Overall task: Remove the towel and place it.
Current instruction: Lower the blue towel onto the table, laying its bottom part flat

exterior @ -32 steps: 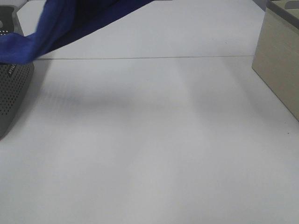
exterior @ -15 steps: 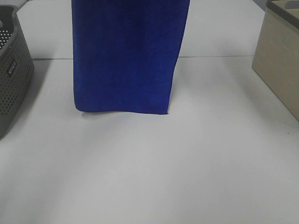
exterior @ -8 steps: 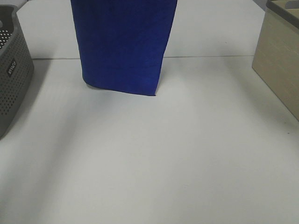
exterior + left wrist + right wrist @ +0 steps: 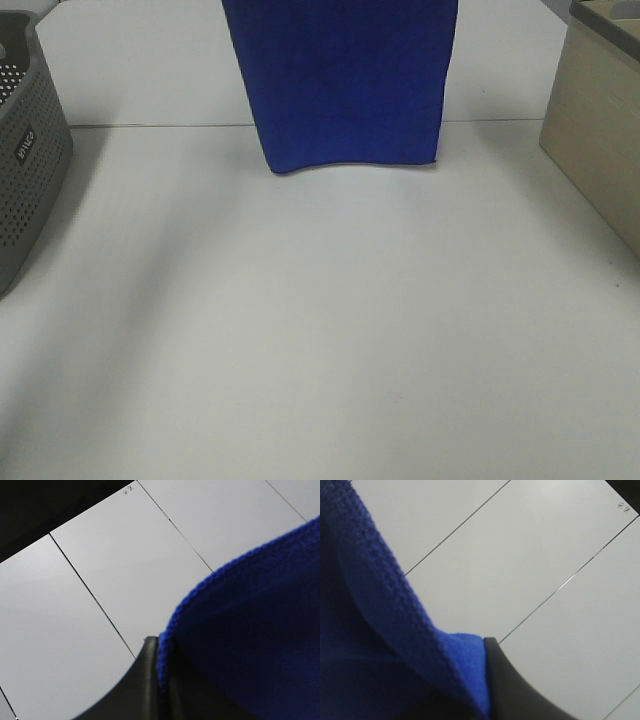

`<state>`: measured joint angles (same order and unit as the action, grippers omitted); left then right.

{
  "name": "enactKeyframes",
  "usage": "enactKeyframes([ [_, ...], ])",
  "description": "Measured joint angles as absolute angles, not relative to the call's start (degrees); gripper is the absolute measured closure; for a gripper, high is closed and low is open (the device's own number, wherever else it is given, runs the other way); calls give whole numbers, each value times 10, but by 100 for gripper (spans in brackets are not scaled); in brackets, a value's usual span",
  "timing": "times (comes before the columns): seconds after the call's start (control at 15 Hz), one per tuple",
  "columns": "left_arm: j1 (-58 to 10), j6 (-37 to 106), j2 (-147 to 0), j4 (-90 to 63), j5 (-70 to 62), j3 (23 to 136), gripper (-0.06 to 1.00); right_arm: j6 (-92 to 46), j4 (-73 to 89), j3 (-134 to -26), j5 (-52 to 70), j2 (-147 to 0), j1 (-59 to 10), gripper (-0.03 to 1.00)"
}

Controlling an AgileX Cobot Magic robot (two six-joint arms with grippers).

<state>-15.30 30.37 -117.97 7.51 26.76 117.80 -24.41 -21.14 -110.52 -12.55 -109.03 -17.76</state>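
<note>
The deep blue towel [image 4: 345,80] hangs flat from above the exterior high view, its lower edge just clear of the white table, right of centre. Both grippers are above that view's top edge. In the left wrist view the towel [image 4: 250,630] is pinched in my left gripper [image 4: 159,680], whose dark finger [image 4: 135,685] presses on its hem. In the right wrist view my right gripper [image 4: 487,690] is shut on another part of the towel [image 4: 375,645], with one dark finger [image 4: 520,695] against the cloth.
A grey perforated basket [image 4: 25,150] stands at the left edge of the table. A beige box [image 4: 600,130] sits at the right edge. The white table [image 4: 320,330] has a thin seam running across the back.
The hanging towel has swung to the right and its lower edge has risen. About eight seconds ago it was still draped slantwise towards the basket.
</note>
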Motion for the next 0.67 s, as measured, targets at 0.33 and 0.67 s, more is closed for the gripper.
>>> enactKeyframes([
  [0.33,-153,304,-1226,73,269,1238,94,-238,-199,-1126,-153,-1149,-155,95],
  [0.67,-153,304,-1254,77,268,1290,94,-229,-182,-1187,-188,-1176,-153,95],
])
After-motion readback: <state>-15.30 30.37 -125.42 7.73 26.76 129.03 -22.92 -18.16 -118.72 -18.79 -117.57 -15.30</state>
